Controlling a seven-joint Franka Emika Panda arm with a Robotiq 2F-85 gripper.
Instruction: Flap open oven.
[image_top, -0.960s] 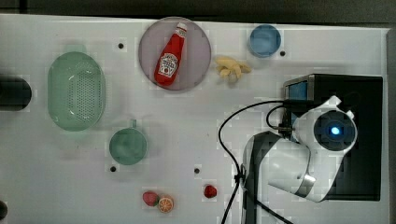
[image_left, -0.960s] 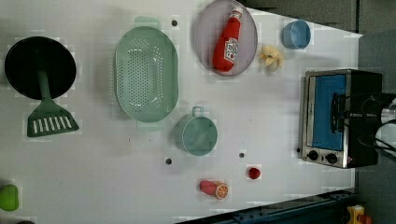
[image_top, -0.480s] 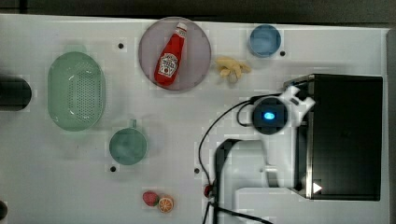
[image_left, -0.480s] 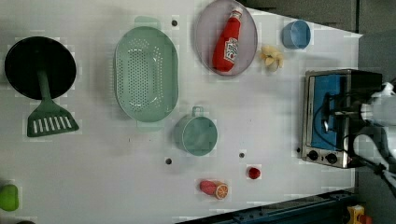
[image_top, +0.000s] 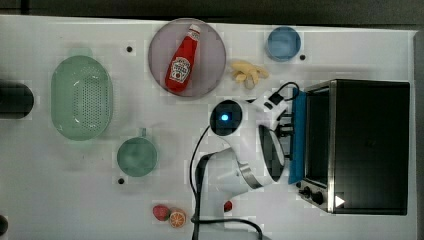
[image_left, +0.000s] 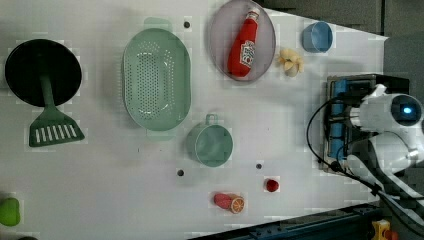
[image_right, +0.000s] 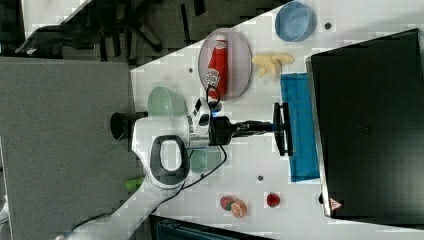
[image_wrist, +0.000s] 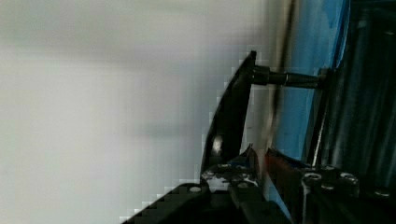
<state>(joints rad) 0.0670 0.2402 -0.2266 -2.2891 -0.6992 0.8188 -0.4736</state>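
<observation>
the oven (image_top: 370, 145) sits at the top view's right edge of the table (image_top: 75, 200), its blue door (image_right: 300, 127) already swung partly down toward the table. the handle (image_right: 282, 129) stands off the door on short posts. the gripper (image_right: 274, 127) meets the handle about mid-bar, from the side away from the oven; in the wrist view the fingers (image_wrist: 231, 121) seem to lie against it, but i cannot tell whether they clamp it. to finish well, pull along the door's arc, away and down, without dragging the oven.
</observation>
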